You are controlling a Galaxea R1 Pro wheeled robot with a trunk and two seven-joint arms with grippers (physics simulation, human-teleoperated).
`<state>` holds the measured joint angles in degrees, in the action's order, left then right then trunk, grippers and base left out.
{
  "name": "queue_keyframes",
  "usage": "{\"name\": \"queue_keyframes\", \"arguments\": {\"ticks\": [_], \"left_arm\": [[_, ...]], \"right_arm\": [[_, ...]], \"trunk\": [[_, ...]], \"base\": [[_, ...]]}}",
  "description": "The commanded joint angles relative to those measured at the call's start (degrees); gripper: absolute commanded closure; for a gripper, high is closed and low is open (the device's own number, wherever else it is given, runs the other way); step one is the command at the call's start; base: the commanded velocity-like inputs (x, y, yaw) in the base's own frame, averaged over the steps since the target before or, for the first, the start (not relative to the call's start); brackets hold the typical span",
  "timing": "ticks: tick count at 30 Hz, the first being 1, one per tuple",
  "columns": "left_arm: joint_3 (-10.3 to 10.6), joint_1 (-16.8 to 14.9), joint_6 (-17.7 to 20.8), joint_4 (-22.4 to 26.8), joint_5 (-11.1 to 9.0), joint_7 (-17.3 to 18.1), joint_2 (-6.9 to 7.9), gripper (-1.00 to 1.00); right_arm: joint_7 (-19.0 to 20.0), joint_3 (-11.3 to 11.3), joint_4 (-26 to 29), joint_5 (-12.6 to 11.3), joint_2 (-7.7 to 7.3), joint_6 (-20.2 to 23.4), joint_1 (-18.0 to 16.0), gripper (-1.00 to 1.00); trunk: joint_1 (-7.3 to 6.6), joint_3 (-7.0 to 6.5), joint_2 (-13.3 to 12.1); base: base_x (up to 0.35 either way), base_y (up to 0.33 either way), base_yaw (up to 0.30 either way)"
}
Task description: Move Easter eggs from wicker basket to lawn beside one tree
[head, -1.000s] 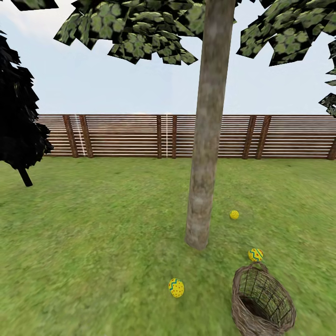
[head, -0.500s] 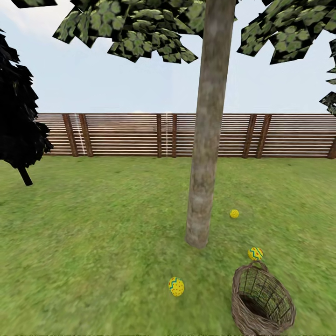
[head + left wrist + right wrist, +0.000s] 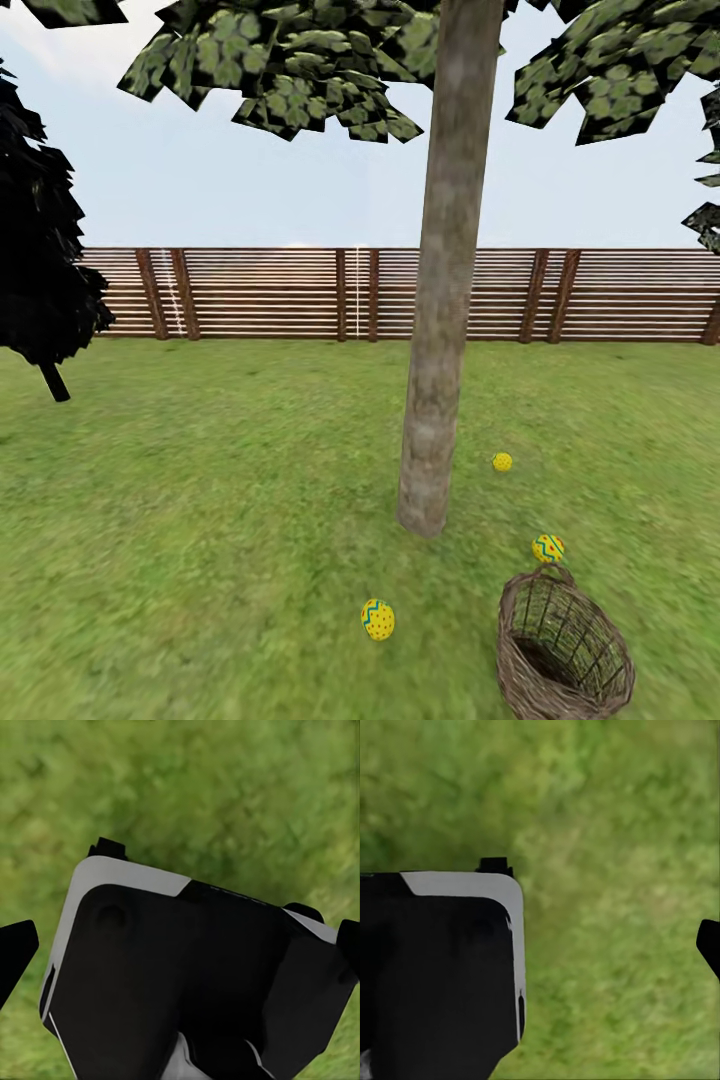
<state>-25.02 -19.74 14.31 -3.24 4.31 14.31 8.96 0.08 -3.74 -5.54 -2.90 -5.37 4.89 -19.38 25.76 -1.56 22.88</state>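
**Three eggs on the grass round the trunk, basket empty beside them**

Head view: the tree [image 3: 440,330] rises from the lawn [image 3: 200,520] a little right of centre, its pale grey-brown trunk straight and thick, blocky green leaves spreading across the top; three Easter eggs lie on the grass around its foot; the nearest egg [image 3: 377,619] sits near and slightly left of the trunk base; the middle egg [image 3: 547,548] lies to the right of the base, just beyond the rim of the wicker basket [image 3: 563,650]; the farthest egg [image 3: 502,461] rests right of the trunk and farther off, small in the picture; the basket stands at the near right, tilted with its mouth open toward the camera, and what shows of its inside holds no egg; a brown slatted fence [image 3: 300,295] closes the far side of the garden; an all-black tree [image 3: 40,260] stands at the far left.

Left wrist view: the left gripper's dark fingertips [image 3: 16,952] show at opposite edges, well apart, so the jaws are open and hold nothing; between them is a black and grey body of the robot [image 3: 180,982] over blurred grass.

Right wrist view: one dark fingertip [image 3: 709,943] shows at an edge over grass, beside a black and grey body [image 3: 442,967]; I cannot tell how the right jaws stand.
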Motion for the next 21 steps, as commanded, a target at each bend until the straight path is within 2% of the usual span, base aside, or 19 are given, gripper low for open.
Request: {"name": "queue_keyframes", "arguments": {"ticks": [1,6,16,21], "left_arm": [[-0.47,-0.04,0.10,-0.10,0.44,0.11,0.03,-1.00],[-0.47,-0.04,0.10,-0.10,0.44,0.14,0.08,-1.00],[-0.47,0.01,0.10,-0.16,0.50,0.10,0.17,-1.00],[-0.47,3.05,-1.24,-0.17,0.55,0.09,0.46,-1.00]], "right_arm": [[0.01,-0.39,-0.09,-0.95,0.01,0.07,-0.05,-1.00],[0.01,-0.39,-0.09,-3.04,-0.03,0.04,-0.05,-1.00],[0.01,-0.39,-0.10,-3.34,-0.02,0.37,0.23,-1.00],[0.01,-0.45,-0.09,-3.39,0.32,0.08,3.04,-1.00]], "trunk": [[0.02,-0.08,0.04],[0.02,-0.55,0.04],[0.02,-1.03,0.04],[0.02,-1.14,0.04]], "base": [[0.000,0.000,0.000],[0.000,0.000,0.000],[0.000,0.000,0.000],[0.000,0.000,0.000]]}}
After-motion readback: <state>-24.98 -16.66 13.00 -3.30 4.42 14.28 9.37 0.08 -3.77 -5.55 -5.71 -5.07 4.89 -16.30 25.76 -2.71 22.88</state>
